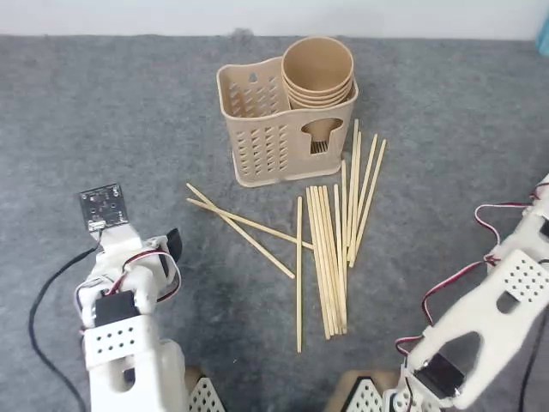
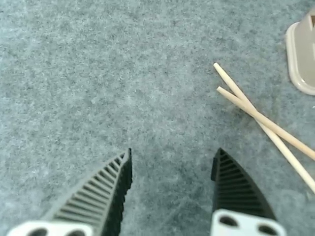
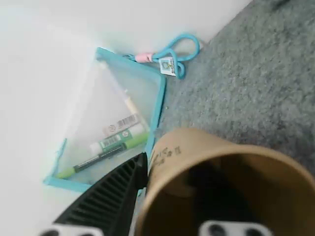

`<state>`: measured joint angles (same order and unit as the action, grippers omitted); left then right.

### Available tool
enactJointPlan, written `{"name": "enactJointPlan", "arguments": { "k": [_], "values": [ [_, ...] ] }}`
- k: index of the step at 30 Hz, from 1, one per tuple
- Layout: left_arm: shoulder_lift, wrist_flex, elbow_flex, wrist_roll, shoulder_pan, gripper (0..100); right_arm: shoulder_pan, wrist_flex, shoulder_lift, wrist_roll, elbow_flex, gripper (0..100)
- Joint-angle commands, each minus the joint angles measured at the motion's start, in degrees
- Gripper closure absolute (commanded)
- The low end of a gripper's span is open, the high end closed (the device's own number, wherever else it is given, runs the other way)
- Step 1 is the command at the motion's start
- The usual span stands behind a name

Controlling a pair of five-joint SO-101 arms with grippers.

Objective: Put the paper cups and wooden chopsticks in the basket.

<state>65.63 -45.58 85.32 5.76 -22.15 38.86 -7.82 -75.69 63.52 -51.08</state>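
A beige slotted basket (image 1: 257, 129) stands at the back middle of the grey mat, with a stack of paper cups (image 1: 317, 69) in its right compartment. Several wooden chopsticks (image 1: 330, 257) lie in front of it, and two crossed ones (image 1: 244, 225) point left. My left gripper (image 1: 167, 249) hovers open and holding nothing over the mat (image 2: 174, 152), short of the crossed chopsticks' tips (image 2: 261, 120) and the basket's base (image 2: 302, 59). My right gripper (image 3: 167, 196) is closing on a paper cup (image 3: 221, 167), one finger outside its wall and one inside. The right arm (image 1: 515, 292) sits at the right edge.
A clear pouch with turquoise trim (image 3: 113, 123) holding pens lies on the white surface past the mat's edge, beyond the paper cup. Open mat stretches left of the basket and between the arms.
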Motion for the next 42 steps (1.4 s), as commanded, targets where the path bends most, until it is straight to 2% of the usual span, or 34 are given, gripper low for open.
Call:
{"name": "enactJointPlan", "arguments": {
  "k": [1, 6, 11, 15, 20, 34, 38, 42],
  "values": [
    [1.1, 1.2, -0.2, -0.8, 0.5, 75, 0.9, 11.7, -0.3, 0.4, -11.9, 97.4],
    [1.1, 1.2, -0.2, -0.8, 0.5, 75, 2.5, 29.5, -0.9, -0.8, -25.2, 99.3],
    [1.1, 1.2, -0.2, -0.8, 0.5, 75, 3.8, 44.7, -0.9, -6.4, -36.9, 99.2],
    [1.1, 1.2, -0.2, -0.8, 0.5, 75, 4.0, 58.0, -0.3, -14.0, -45.5, 99.2],
    [1.1, 1.2, -0.2, -0.8, 0.4, 75, 2.9, 68.9, 5.1, -24.7, -43.8, 99.2],
    [1.1, 1.1, -0.2, -0.8, 0.3, 75, 1.3, 110.2, 19.1, -46.7, -44.0, 99.2],
    [1.1, 1.0, -0.2, -0.8, 0.3, 75, 2.9, 110.9, 22.5, -52.0, -40.7, 99.2],
    [1.1, 1.0, -0.2, -0.8, 0.3, 75, 4.2, 111.1, 27.4, -57.4, -31.3, 99.2]
  ]
}}
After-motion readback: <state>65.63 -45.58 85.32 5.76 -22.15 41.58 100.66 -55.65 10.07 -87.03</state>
